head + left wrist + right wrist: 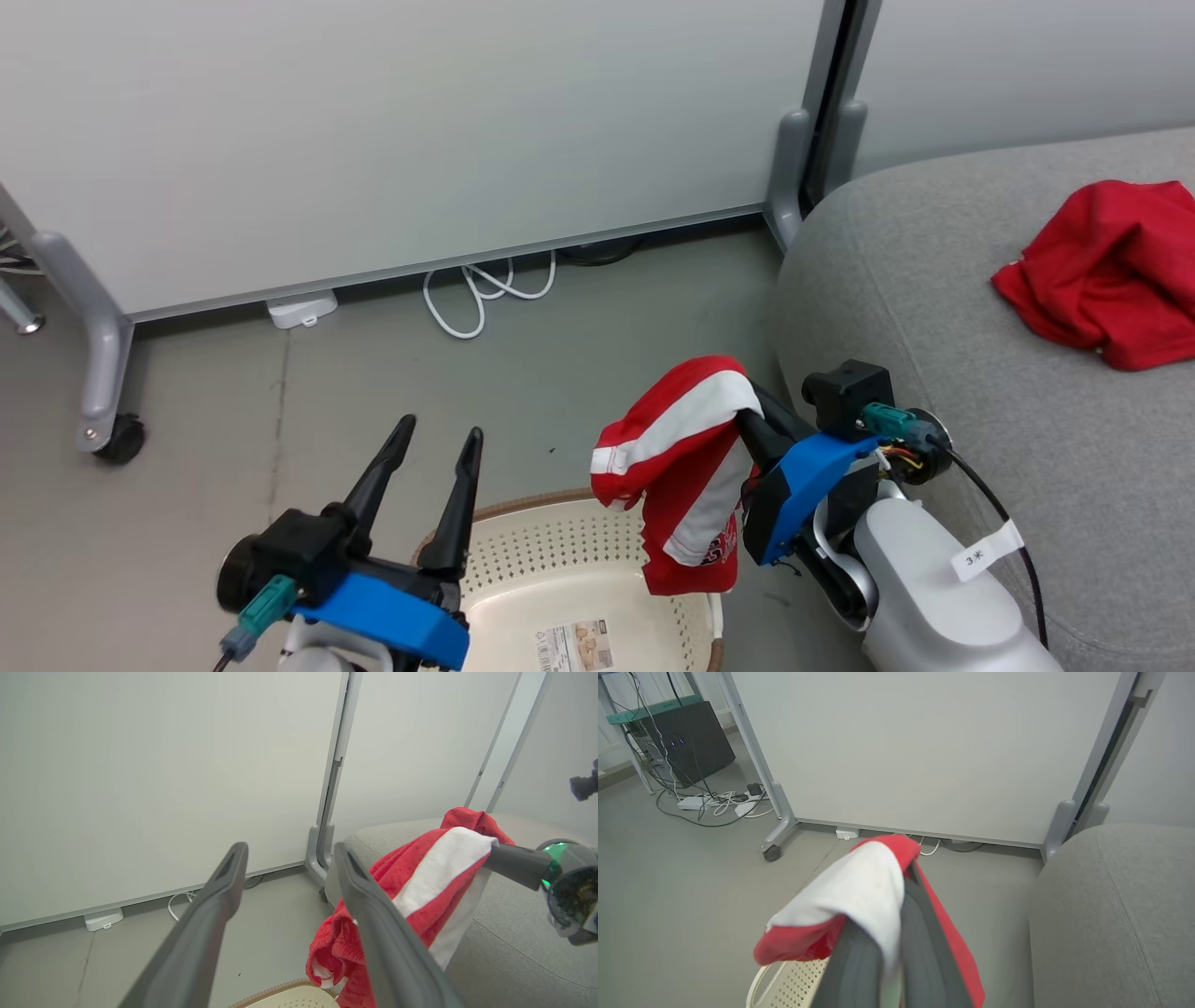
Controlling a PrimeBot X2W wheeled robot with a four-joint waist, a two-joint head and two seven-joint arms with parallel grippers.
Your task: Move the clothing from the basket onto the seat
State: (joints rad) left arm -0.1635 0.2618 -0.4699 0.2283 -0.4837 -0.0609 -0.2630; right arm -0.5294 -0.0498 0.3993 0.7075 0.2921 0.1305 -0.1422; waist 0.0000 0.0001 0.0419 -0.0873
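My right gripper point(738, 397) is shut on the red garment with white stripes point(686, 467), which hangs from its fingers above the right side of the cream basket point(523, 551). The same striped garment point(859, 896) drapes over the closed fingers in the right wrist view, and the striped garment point(430, 882) also shows in the left wrist view. The plain red garment point(1111, 271) lies crumpled on the grey sofa seat point(934, 308) at the right. My left gripper point(441, 431) is open and holds nothing, left of the basket and above its rim.
A white partition wall on grey wheeled legs point(103, 373) stands behind, with a looped white cable point(485, 289) and a white adapter point(301, 308) on the floor under it. A paper label point(574, 646) lies in the basket's bottom. A dark cabinet with cables point(686, 737) stands far left.
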